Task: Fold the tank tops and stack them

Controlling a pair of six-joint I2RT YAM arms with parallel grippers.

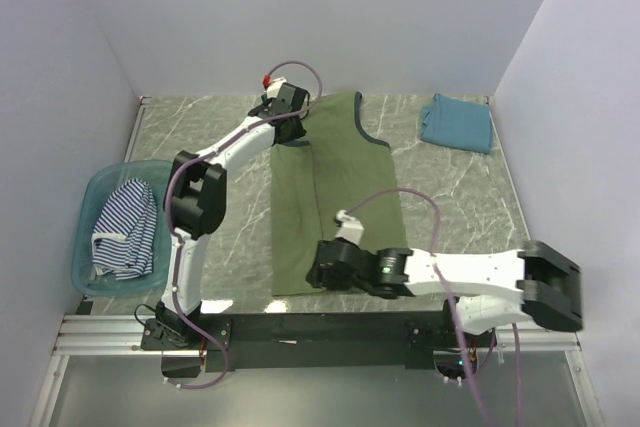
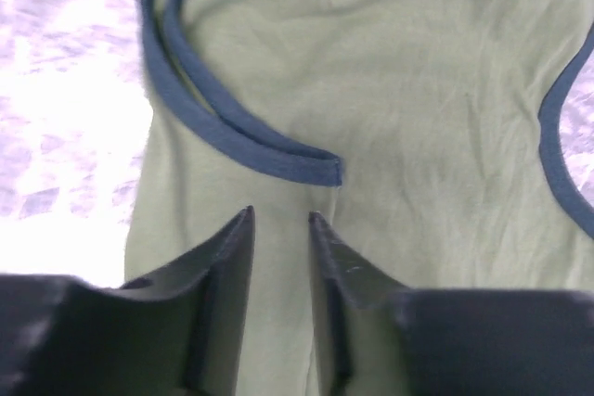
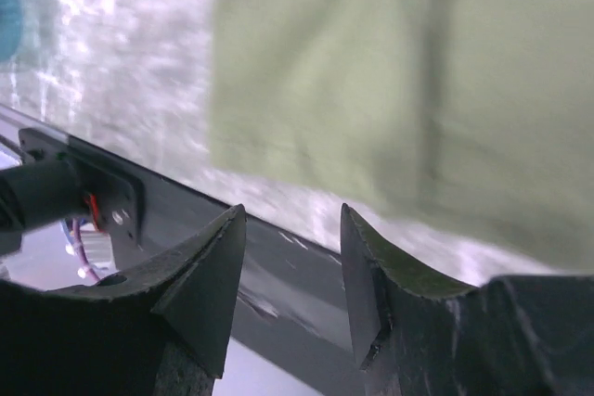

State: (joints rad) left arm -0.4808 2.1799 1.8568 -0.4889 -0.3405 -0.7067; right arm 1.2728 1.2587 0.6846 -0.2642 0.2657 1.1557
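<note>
Left tool (image 2: 280,220): jaws narrowly parted, empty, over the olive-green tank top (image 1: 335,187) by its armhole trim (image 2: 232,132).
Right tool (image 3: 290,215): wider, empty, at the hem.
Handling: light, limp cloth; strap and hem corners look best to pinch.
Lie: flat mid-bench (image 1: 450,197), long axis near-to-far, straps toward the far wall.

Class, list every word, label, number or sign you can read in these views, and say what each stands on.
None can be read. The olive-green tank top, the folded teal-blue tank top, the striped tank top and the tub holding it show no legible lettering in any view.
</note>
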